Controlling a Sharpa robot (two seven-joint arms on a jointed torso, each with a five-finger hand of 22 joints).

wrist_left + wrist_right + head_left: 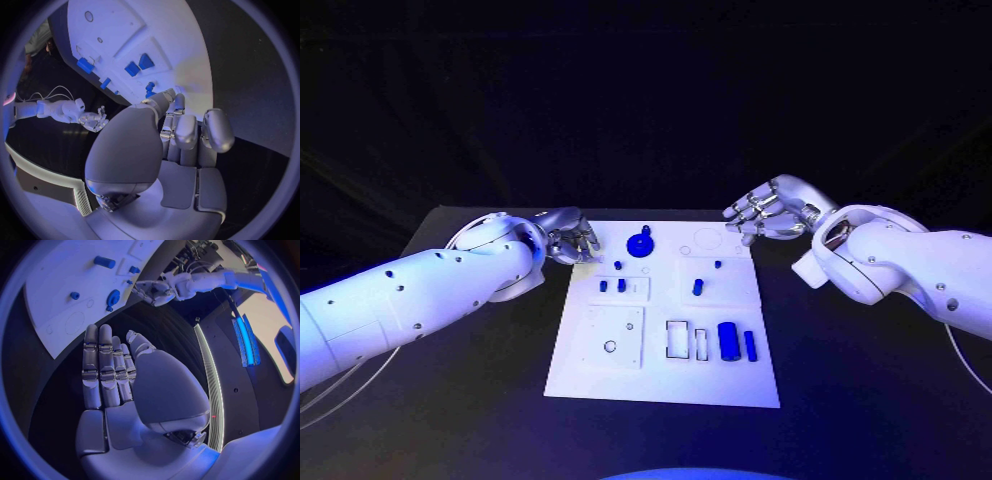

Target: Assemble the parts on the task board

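1. Nearest the camera, the white task board (589, 375) lies mid-counter (473, 400), blue parts spread across it: a cylinder (728, 337) and a slim bar (750, 345) toward its near right, small pieces (612, 285) in the middle, a round knobbed part (642, 243) at the far edge.
2. Left hand (568, 238) hovers beside the board's far-left corner, fingers partly curled, grasping nothing.
3. Right hand (769, 212) hangs off the far-right corner, fingers loosely extended, likewise empty.
4. No part appears lifted yet; assembly looks barely begun.
5. Good practice: pick one part, descend squarely above it, and pinch its sides before carrying it to a matching recess (676, 339).
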